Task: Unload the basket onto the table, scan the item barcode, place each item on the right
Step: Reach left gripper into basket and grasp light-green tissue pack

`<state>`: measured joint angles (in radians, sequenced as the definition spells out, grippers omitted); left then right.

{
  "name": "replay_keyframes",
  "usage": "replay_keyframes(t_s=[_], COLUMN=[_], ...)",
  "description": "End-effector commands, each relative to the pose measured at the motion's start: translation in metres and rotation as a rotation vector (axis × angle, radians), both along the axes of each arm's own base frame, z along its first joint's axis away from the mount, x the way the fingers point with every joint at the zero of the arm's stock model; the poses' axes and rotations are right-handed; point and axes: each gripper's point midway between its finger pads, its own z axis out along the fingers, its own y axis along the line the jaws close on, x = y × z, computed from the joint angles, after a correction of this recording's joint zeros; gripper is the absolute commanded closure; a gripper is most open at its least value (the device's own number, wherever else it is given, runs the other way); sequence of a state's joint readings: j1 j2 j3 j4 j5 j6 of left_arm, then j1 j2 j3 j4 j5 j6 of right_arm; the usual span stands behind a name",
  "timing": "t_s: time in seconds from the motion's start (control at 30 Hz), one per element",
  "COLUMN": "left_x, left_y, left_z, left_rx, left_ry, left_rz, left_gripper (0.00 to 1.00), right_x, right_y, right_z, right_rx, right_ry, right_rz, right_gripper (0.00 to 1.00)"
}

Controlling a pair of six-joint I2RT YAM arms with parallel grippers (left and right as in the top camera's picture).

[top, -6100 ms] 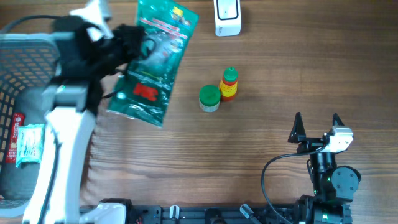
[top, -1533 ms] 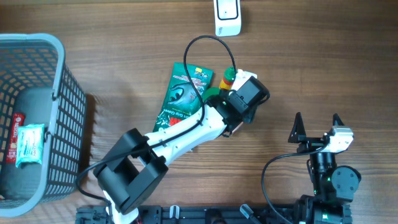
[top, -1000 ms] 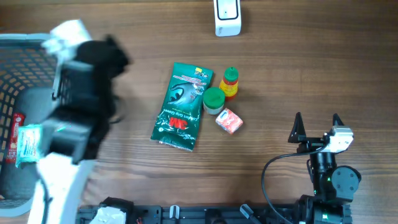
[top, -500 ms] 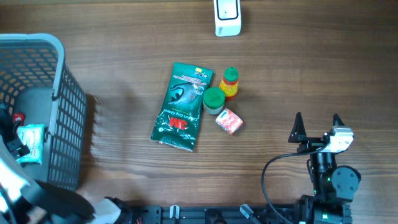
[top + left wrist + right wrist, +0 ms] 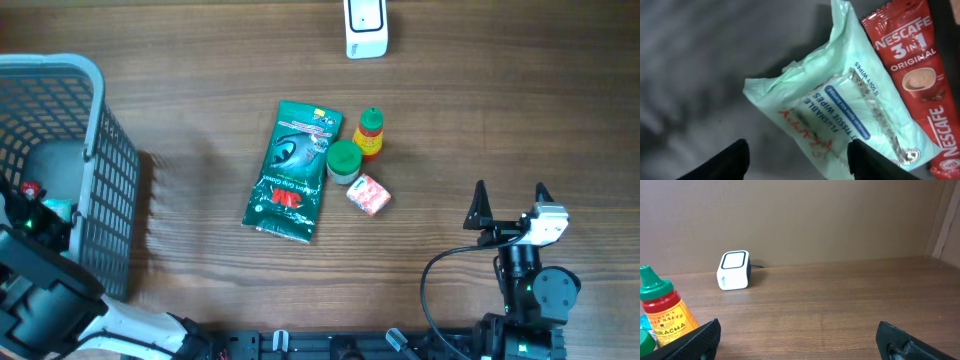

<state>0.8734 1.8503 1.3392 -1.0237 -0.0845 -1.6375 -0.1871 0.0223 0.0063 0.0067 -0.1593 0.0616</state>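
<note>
Looking down from overhead first: where are the edges, and what room do I have?

— Your left arm [image 5: 42, 295] sits in the bottom-left corner, reaching into the grey plastic mesh basket [image 5: 95, 120], whose wall hems it on the table side. The wooden table [image 5: 500, 110] lies bare right of the small white scanner box [image 5: 366, 26]. The green foil pouch [image 5: 290, 172], green-lidded jar [image 5: 343, 160], red green-capped sauce bottle [image 5: 369, 135] and small red-and-white packet [image 5: 369, 195] cluster mid-table. Your right gripper [image 5: 509, 200] rests near the front edge, well apart from them.

And the wrist views?

— Left wrist: your left gripper [image 5: 797, 160] is spread, gripping nothing, over the pale green pack of flushable wipes [image 5: 840, 115], which touches a red coffee sachet [image 5: 917, 75] on the basket floor. Right wrist: jaws wide, empty, scanner ahead at the table's far edge.

What changed?

— Against half a second ago, your left arm covers more of the basket; table items lie unmoved.
</note>
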Motion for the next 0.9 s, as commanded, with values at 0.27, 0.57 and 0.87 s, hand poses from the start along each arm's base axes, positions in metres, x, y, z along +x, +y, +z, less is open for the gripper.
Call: replay_keyframes(t_s=[0.27,0.57,0.87], left_x=[-0.012,0.017,0.017], left_y=[-0.005,-0.001,-0.043], left_z=[-0.051,0.069,0.251], left_rx=[-0.112,0.124,0.626], left_ry=[0.116,-0.193,-0.550], left_rz=[-0.084,-0.188,-0.293], left_gripper=[0.96,0.96,0.73], right_x=[0.000,0.000,0.000], right_y=[-0.002,-0.002,-0.002], right_z=[0.002,0.002,0.002], right_rx=[-0.010,-0.011,-0.011], right_ry=[-0.008,-0.007,-0.007], right_rz=[-0.008,-0.008,-0.008], right_gripper=[0.00,0.00,0.00])
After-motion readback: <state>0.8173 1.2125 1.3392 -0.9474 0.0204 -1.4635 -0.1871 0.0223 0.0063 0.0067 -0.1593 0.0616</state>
